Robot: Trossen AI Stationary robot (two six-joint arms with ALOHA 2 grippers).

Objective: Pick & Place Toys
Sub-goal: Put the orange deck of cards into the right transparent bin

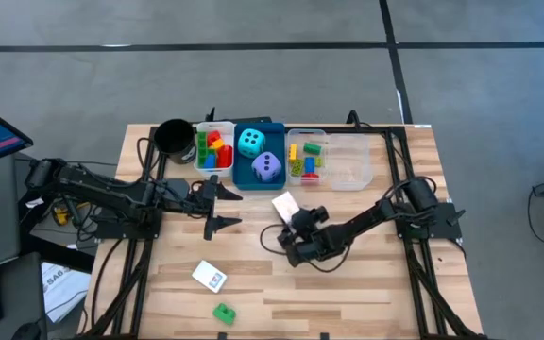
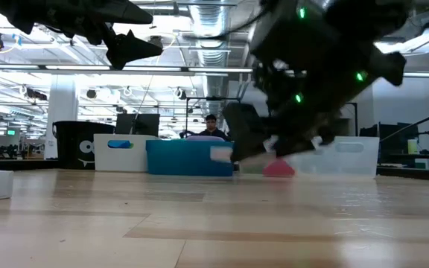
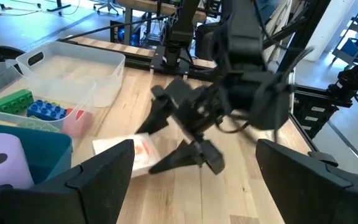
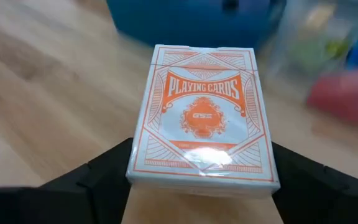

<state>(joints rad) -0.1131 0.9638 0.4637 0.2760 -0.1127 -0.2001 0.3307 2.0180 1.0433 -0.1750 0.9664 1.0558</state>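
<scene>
A white pack of playing cards (image 4: pixel 201 106) with orange print sits between the fingers of my right gripper (image 1: pixel 291 213), just in front of the blue tray (image 1: pixel 245 174). That tray holds a cyan die (image 1: pixel 250 143) and a purple die (image 1: pixel 266 167). Coloured bricks fill a white tray (image 1: pixel 213 147) and a clear tray (image 1: pixel 307 157). A second card pack (image 1: pixel 210 276) and a green brick (image 1: pixel 224 313) lie flat on the near part of the table. My left gripper (image 1: pixel 221 205) hangs open above the table's left middle, holding nothing. My right gripper pinches the pack by its two long sides (image 4: pixel 137 163), close to the end nearest the wrist. The fingers (image 4: pixel 101 180) come slanting down from the table's right and near side and lie along the pack. Whether the pack's far end is clear of the table I cannot tell.
A black round cup (image 1: pixel 172 137) stands at the far left of the tray row, and a clear tray (image 1: pixel 352 162) with nothing in it at the far right. Cables run along both table sides. A person sits in the room behind the table.
</scene>
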